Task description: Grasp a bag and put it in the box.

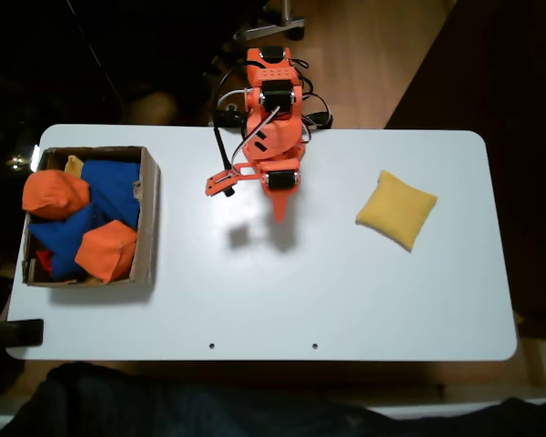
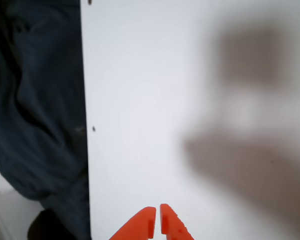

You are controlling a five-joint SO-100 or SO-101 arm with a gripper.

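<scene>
Your gripper hangs over the middle of the white table in the fixed view, near the far edge, with the orange arm folded up behind it. In the wrist view the 2 orange fingertips sit pressed nearly together with only a thin slit between them, and nothing is pinched there.

The yellow bag lies flat on the table to the right of your gripper in the fixed view, well apart from it, turned so its corners point like a diamond. Nothing touches it.

The cardboard box sits at the left end of the table. You have 2 orange beanbags in it, one at the upper left leaning over the wall, the other at the lower right, with blue fabric between them. A small yellow patch peeks out at the top of the box; it may be another bag, but too little shows to say.

Your wrist view looks along the table edge, with dark cloth to the left and blurred shadows on the right.
</scene>
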